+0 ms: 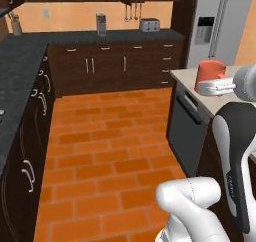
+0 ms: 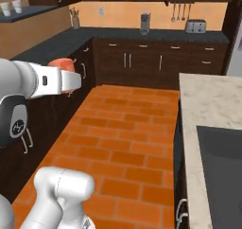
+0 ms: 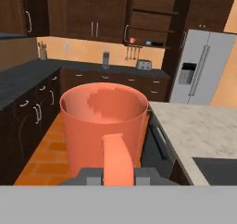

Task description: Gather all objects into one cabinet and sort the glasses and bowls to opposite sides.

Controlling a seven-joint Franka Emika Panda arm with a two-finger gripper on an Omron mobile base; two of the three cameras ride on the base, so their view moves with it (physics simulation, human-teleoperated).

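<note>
The open cabinet (image 3: 152, 21) stood at the far end of the kitchen, above the counter (image 3: 115, 70) and left of the refrigerator (image 3: 199, 65). Its door was swung aside, which left the lower shelf reachable. On that shelf sat an orange mug (image 3: 132, 40), a small blue cup (image 3: 147, 43) and a black bowl (image 3: 158, 44), the bowl at the right end, well apart from the mug.

A second orange mug (image 3: 102, 126) was carried upright in the air, well short of the cabinet. The gripper (image 3: 115, 174) was closed on this mug's loop handle (image 3: 115, 158), one fingertip on either side, so the rim stayed level. In the left base view the carried mug (image 1: 210, 72) hung above the pale island top (image 1: 200, 83).

This step was judged to be transport toward the shelf, with placement on the mug side still to come.
</note>
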